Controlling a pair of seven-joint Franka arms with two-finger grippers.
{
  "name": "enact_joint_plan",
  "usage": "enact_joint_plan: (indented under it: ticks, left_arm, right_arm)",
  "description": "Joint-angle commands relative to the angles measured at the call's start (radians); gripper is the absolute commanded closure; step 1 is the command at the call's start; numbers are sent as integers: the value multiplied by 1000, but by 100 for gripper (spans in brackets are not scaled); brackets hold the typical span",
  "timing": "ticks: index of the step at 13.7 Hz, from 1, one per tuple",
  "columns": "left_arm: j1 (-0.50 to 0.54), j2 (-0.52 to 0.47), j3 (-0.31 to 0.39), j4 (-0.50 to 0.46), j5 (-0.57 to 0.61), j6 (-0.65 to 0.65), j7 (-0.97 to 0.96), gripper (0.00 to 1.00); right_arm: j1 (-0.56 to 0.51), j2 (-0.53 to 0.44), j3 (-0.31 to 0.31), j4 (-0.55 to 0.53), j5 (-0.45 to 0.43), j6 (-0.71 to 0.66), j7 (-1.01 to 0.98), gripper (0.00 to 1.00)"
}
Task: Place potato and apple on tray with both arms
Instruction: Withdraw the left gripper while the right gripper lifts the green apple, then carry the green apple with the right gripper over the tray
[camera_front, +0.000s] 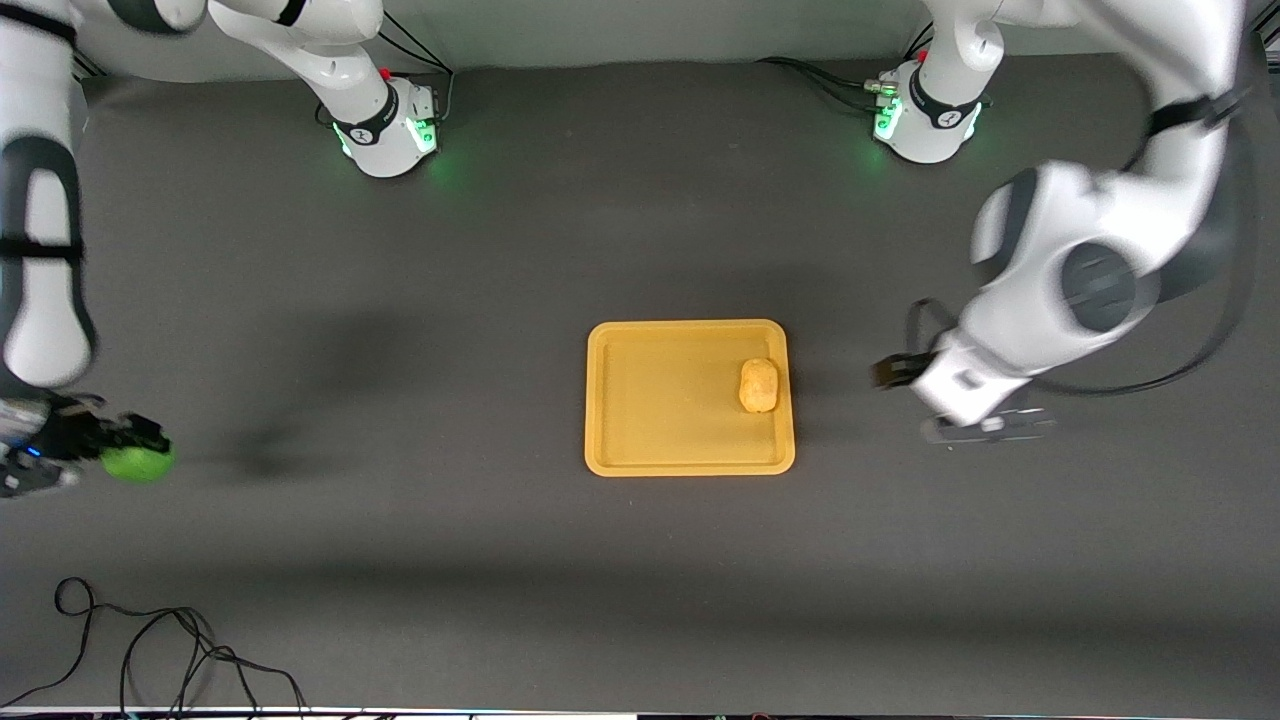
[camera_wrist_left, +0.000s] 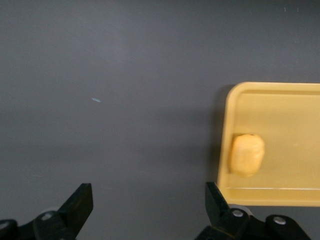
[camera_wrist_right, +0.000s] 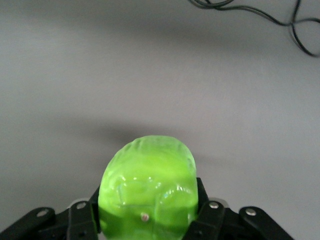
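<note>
The potato (camera_front: 759, 385) lies on the orange-yellow tray (camera_front: 660, 400), close to the rim at the left arm's end. It also shows in the left wrist view (camera_wrist_left: 247, 155) on the tray (camera_wrist_left: 290, 115). My left gripper (camera_front: 893, 372) is open and empty over the bare table beside that end of the tray; in its own view (camera_wrist_left: 148, 197) the fingers stand wide apart. My right gripper (camera_front: 128, 448) is shut on the green apple (camera_front: 140, 463) and holds it high above the table at the right arm's end. The apple (camera_wrist_right: 148, 185) fills the space between the right gripper's (camera_wrist_right: 148, 212) fingers.
Black cables (camera_front: 150, 650) lie on the dark table mat near the front camera's edge at the right arm's end and also show in the right wrist view (camera_wrist_right: 260, 12). The arm bases (camera_front: 385, 130) (camera_front: 925, 120) stand along the table's robot edge.
</note>
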Motion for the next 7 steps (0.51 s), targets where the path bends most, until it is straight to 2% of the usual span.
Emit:
enact_joint_plan:
  ticks: [1, 4, 7]
  left_arm:
    - [97, -105, -10, -34, 19, -66, 208, 0]
    - [165, -190, -9, -58, 22, -115, 296, 0]
    - [183, -218, -7, -54, 22, -126, 298, 0]
  right_arm:
    - [68, -187, -8, -48, -95, -158, 134, 63]
    - [178, -276, -7, -48, -116, -282, 309, 63]
    - [353, -290, 1, -37, -116, -306, 518, 63]
